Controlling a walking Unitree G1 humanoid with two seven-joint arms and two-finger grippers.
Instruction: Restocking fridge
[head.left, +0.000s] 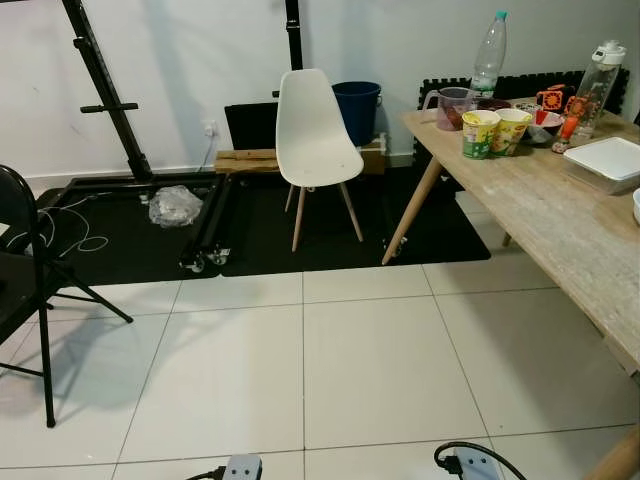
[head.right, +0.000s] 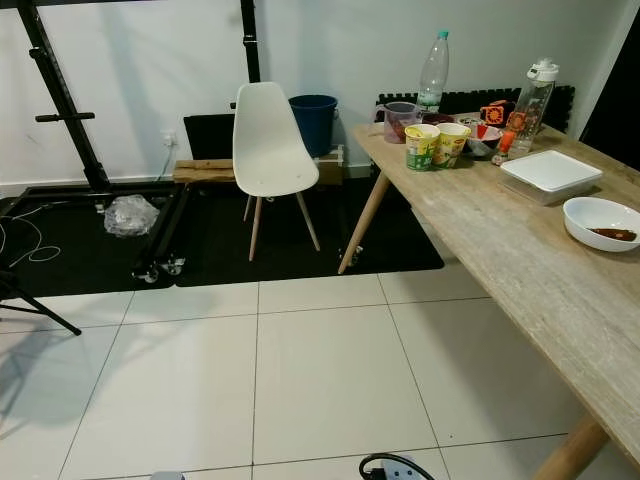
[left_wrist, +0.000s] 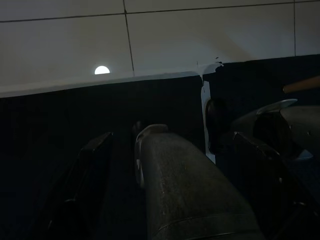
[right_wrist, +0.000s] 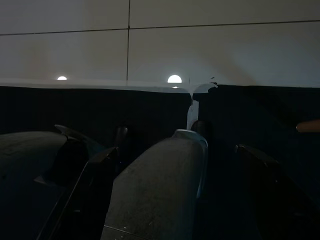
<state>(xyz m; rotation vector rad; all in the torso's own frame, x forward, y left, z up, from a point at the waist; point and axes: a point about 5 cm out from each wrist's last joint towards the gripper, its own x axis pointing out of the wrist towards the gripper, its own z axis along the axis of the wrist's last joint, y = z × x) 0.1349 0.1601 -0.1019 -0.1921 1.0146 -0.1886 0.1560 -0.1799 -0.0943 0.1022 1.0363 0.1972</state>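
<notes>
Groceries wait at two o'clock on the wooden table (head.right: 520, 260), yellow cups (head.right: 436, 144) beside water bottle (head.right: 432, 65); both grippers hang idle, fingers spread, holding nothing; table leg (head.right: 362, 222) and floor cable (head.left: 470, 455) risk tripping the approach

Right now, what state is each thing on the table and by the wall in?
Water bottle: upright, capped.
Two cups: upright, side by side.
White box: lid on.
Bowl: upright, dark residue inside.
White chair: upright, unoccupied.
Blue bucket: upright by the wall.
</notes>
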